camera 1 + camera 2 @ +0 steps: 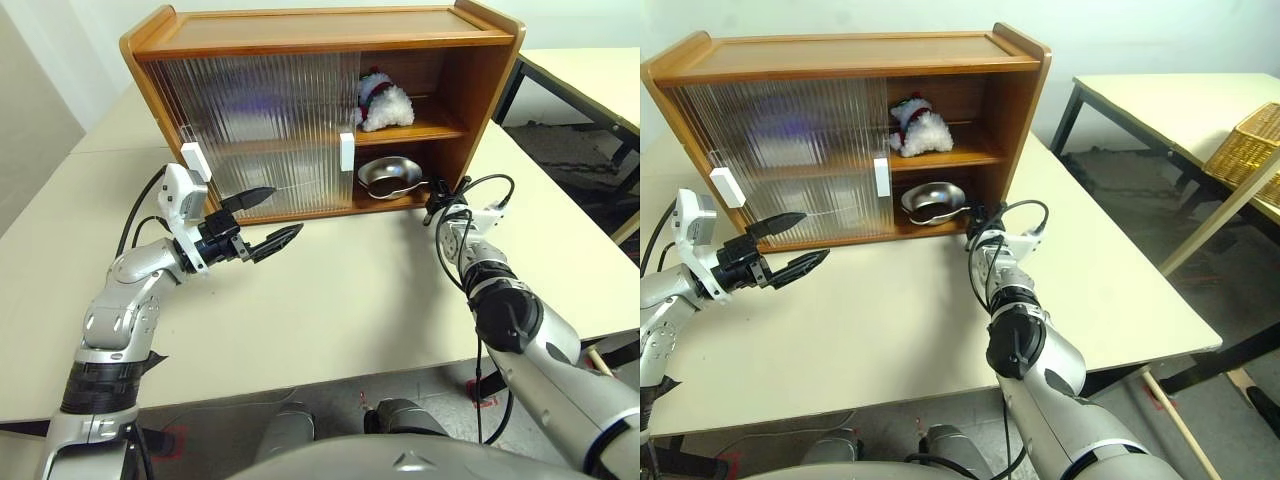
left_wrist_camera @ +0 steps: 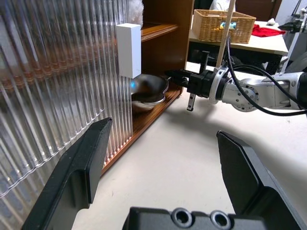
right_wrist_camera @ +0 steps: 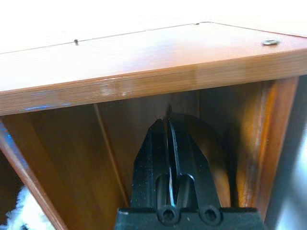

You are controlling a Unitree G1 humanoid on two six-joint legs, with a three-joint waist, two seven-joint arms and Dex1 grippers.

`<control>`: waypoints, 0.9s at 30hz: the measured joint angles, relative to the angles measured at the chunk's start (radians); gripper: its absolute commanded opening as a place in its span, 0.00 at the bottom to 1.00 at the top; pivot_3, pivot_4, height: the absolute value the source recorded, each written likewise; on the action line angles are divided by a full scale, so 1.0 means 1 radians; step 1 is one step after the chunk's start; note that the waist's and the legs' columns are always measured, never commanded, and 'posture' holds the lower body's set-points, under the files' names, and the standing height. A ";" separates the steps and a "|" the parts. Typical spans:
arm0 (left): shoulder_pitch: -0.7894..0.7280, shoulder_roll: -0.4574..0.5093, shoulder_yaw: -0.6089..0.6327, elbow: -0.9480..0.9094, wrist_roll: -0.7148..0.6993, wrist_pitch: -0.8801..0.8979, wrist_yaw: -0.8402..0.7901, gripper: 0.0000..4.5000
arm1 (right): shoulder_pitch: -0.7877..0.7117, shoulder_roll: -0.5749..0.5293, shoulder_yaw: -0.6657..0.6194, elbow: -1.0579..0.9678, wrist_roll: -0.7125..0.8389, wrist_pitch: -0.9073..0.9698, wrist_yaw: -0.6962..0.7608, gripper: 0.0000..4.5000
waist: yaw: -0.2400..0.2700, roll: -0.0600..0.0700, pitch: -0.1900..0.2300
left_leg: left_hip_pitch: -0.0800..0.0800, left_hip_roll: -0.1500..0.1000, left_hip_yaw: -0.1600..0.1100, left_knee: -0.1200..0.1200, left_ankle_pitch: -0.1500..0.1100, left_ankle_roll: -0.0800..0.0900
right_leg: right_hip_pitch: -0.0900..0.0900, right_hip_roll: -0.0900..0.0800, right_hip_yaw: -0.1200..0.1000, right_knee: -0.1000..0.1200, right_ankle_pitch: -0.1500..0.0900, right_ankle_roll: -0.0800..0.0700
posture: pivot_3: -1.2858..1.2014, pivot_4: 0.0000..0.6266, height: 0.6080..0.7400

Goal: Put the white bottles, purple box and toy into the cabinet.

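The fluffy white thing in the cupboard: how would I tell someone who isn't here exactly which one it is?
Find the wooden cabinet on the table and look into its open right side. On the upper shelf lies the toy, a white plush figure with red and green trim. The only other thing there, the steel bowl on the shelf below, is shiny metal.

Steel bowl (image 1: 388, 177) sits upright on the lower shelf's open right side, cream table (image 1: 330, 300) underneath, second table (image 1: 1160, 105) off to the right with a wicker basket (image 1: 1245, 145) on it.
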 measured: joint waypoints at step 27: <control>-0.007 -0.035 -0.006 -0.010 0.004 -0.007 0.016 1.00 | 0.032 0.005 0.115 -0.046 -0.169 0.031 0.092 0.99 | 0.001 0.000 0.000 | 0.000 0.003 0.000 0.002 0.000 0.000 | 0.001 -0.001 -0.001 0.000 0.002 -0.002 | 0.51 0.00 1.00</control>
